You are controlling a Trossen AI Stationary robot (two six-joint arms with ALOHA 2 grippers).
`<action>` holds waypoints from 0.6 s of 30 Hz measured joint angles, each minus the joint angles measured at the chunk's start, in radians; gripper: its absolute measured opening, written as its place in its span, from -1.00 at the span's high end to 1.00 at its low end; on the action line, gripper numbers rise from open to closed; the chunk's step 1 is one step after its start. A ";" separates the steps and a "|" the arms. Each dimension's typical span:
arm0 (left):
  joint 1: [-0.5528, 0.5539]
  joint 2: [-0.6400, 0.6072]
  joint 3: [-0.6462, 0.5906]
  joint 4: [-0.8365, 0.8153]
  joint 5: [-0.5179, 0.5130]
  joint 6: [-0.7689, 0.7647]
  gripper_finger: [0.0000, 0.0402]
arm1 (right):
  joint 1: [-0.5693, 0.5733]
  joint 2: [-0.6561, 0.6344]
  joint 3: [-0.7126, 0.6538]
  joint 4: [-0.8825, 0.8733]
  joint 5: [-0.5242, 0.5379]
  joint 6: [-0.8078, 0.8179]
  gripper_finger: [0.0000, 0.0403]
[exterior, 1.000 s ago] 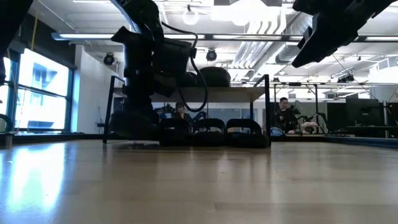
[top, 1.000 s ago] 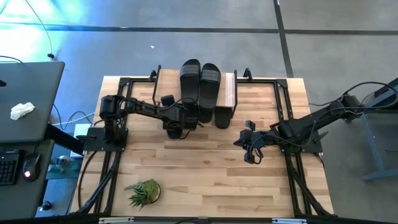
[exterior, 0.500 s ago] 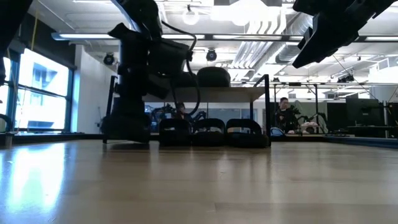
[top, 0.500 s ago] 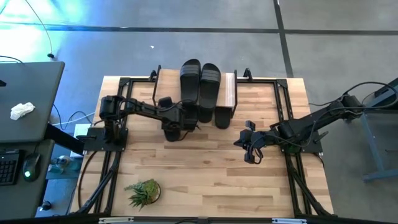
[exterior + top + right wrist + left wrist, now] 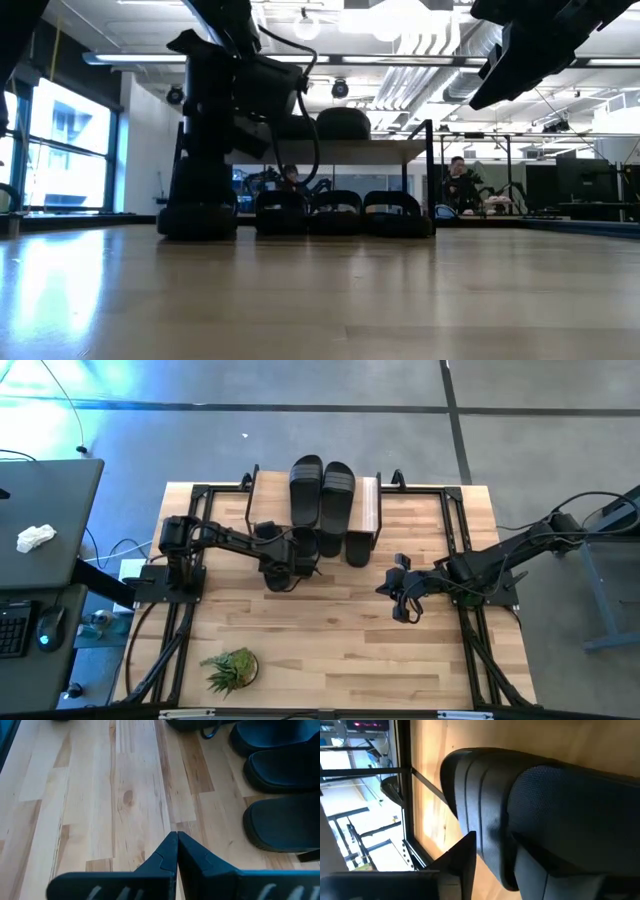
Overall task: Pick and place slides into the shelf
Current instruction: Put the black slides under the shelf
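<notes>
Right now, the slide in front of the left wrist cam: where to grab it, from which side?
Probably the slide's wide strap, from above, across its width: it arches clear of the sole, which looks flat on the table. The left end effector sits right there.

No text, label, brand, number or sign can be read in any view, whether on the slides, the shelf, the arms or the room behind.

Open tabletop [image 5: 340, 640] mid-front, plant [image 5: 230, 668] near corner, shelf [image 5: 368, 510] seemingly crowded
</notes>
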 joint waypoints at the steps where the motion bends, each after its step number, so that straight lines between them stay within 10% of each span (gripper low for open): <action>1: -0.007 0.000 0.000 0.000 0.000 0.001 0.45 | 0.000 0.000 0.000 0.000 0.000 0.000 1.00; 18: -0.175 -0.049 0.121 -0.170 0.016 -0.065 0.09 | 0.000 0.000 0.000 0.000 -0.001 -0.001 1.00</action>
